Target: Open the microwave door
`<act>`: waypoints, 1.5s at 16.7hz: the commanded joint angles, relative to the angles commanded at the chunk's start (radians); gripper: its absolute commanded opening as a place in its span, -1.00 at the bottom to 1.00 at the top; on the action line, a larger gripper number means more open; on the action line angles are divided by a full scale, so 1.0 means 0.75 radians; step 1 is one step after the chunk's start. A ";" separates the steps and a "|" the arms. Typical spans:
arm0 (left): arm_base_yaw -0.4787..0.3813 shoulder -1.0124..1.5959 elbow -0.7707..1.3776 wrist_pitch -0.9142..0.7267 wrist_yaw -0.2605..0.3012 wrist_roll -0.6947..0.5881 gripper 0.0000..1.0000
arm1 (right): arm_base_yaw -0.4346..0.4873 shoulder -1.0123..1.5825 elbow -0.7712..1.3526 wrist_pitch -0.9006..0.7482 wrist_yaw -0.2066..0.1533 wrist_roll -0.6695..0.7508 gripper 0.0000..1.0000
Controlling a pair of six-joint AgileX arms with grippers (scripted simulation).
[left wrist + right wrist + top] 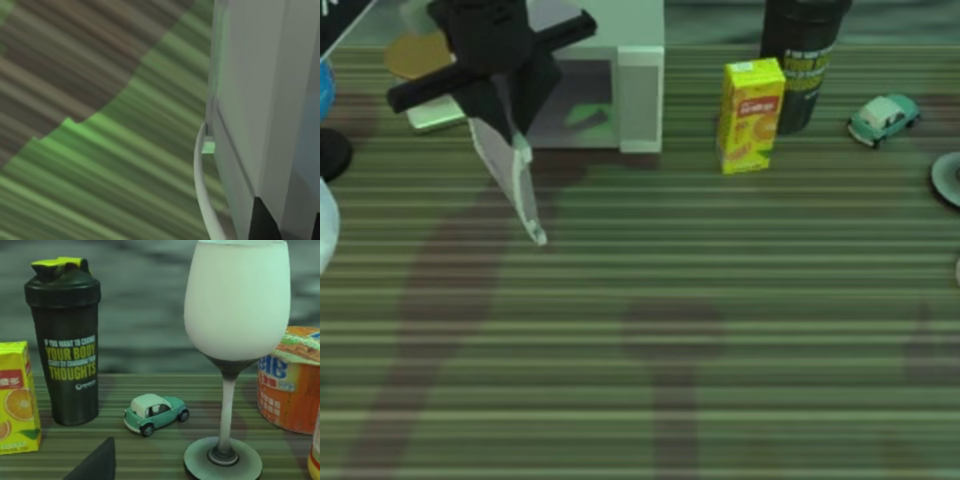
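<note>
The microwave [638, 70] stands at the back left of the table, its dark cavity showing. The microwave door [512, 185] is swung out towards the front, edge-on from above, with its hinge side at the oven's left. My left gripper [503, 112] hangs over the door's upper edge; in the left wrist view its dark fingertips [265, 222] straddle the pale door panel [250, 100], beside the curved white handle [200, 190]. My right gripper [97, 465] is out of the top view, parked low at the right near the toy car.
A yellow juice carton [750, 115], a black shaker bottle [805, 60] and a teal toy car [883, 117] stand right of the oven. A wine glass [235, 315] and an orange tub [290, 385] sit at the far right. A brown disc [415, 55] lies back left.
</note>
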 joint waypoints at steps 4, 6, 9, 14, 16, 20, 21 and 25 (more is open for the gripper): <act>-0.006 0.003 -0.002 0.010 -0.002 -0.002 -1.00 | 0.000 0.000 0.000 0.000 0.000 0.000 1.00; -0.003 -0.006 -0.041 0.036 0.000 -0.003 -1.00 | 0.000 0.000 0.000 0.000 0.000 0.000 1.00; 0.000 -0.029 -0.129 0.100 0.000 -0.001 -1.00 | 0.000 0.000 0.000 0.000 0.000 0.000 1.00; 0.001 -0.042 -0.179 0.137 0.000 0.001 -1.00 | 0.000 0.000 0.000 0.000 0.000 0.000 1.00; 0.001 -0.042 -0.179 0.137 0.000 0.001 -1.00 | 0.000 0.000 0.000 0.000 0.000 0.000 1.00; 0.001 -0.042 -0.179 0.137 0.000 0.001 -1.00 | 0.000 0.000 0.000 0.000 0.000 0.000 1.00; 0.001 -0.042 -0.179 0.137 0.000 0.001 -1.00 | 0.000 0.000 0.000 0.000 0.000 0.000 1.00; 0.001 -0.042 -0.179 0.137 0.000 0.001 -1.00 | 0.000 0.000 0.000 0.000 0.000 0.000 1.00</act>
